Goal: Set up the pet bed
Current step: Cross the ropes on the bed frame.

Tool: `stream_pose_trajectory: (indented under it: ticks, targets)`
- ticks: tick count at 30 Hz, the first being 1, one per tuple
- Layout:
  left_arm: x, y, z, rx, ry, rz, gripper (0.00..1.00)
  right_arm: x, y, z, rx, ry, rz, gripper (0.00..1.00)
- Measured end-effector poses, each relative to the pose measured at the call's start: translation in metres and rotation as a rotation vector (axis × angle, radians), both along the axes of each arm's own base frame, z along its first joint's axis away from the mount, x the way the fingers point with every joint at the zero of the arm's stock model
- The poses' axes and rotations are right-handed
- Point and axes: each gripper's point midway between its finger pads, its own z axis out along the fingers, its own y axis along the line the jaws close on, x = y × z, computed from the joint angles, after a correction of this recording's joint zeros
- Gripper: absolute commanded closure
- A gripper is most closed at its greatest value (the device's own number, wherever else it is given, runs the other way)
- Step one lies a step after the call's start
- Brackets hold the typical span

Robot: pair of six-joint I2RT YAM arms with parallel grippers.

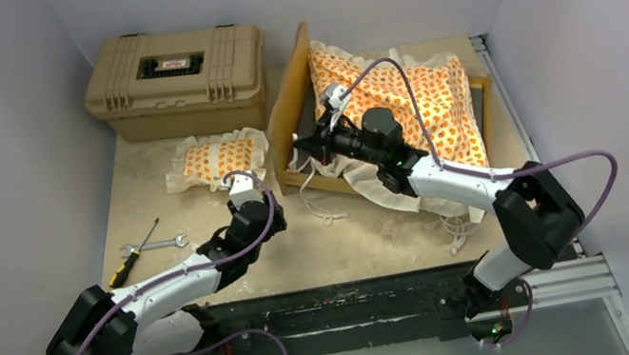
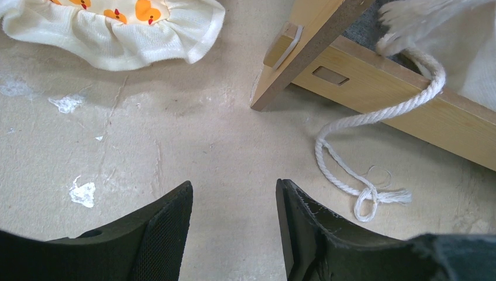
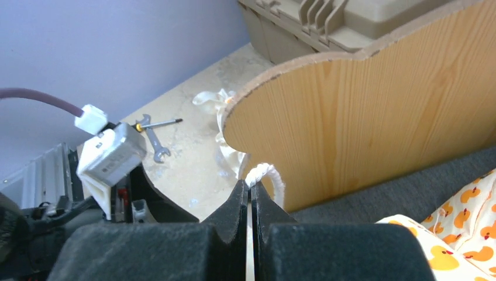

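Top external view showed the small light-wood pet bed frame (image 1: 292, 109), with a scalloped headboard and a grey felt-like base, standing at the back right of the scuffed beige table (image 1: 359, 237), just beside the ribbed tan plastic hard case (image 1: 174, 80). The orange duck-print mattress cushion (image 1: 417, 93) with white ruffled edging lay crumpled in the frame, its ruffle spilling over the near rail. The small matching pillow (image 1: 216, 160) sat on the table left of the headboard, apart from the frame. A yellow-handled screwdriver (image 1: 133, 258) and a steel spanner (image 1: 167, 244) lay near the left arm.

The right gripper (image 3: 250, 196) was pressed together on a loop of white twisted cotton cord (image 3: 268, 174), just in front of the headboard's rounded corner; where that cord ran below the fingers was hidden. The left gripper (image 2: 234, 196) hovered with its black, mesh-textured fingers apart over bare table, holding nothing, near the frame's corner. A knotted, frayed cord end (image 2: 374, 196) trailed over the side rail onto the table, possibly a separate tie, though the white ruffle covered its start
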Motion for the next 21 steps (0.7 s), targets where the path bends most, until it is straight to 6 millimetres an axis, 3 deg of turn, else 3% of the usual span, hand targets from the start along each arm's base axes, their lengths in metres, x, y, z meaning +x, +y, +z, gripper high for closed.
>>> stream_pose_trajectory:
  ticks: [4,13,21]
  targets:
    - [0.0,-0.001,-0.002,0.0,0.005,-0.003,0.46,-0.005,-0.001,0.006,0.012,-0.013,0.014,1.0]
    - [0.0,-0.003,-0.002,-0.012,0.006,-0.008,0.46,0.002,-0.003,-0.052,-0.067,0.092,-0.023,1.0]
    - [0.0,-0.004,-0.002,-0.016,0.007,-0.01,0.46,0.015,-0.015,-0.059,-0.103,0.092,-0.12,1.0]
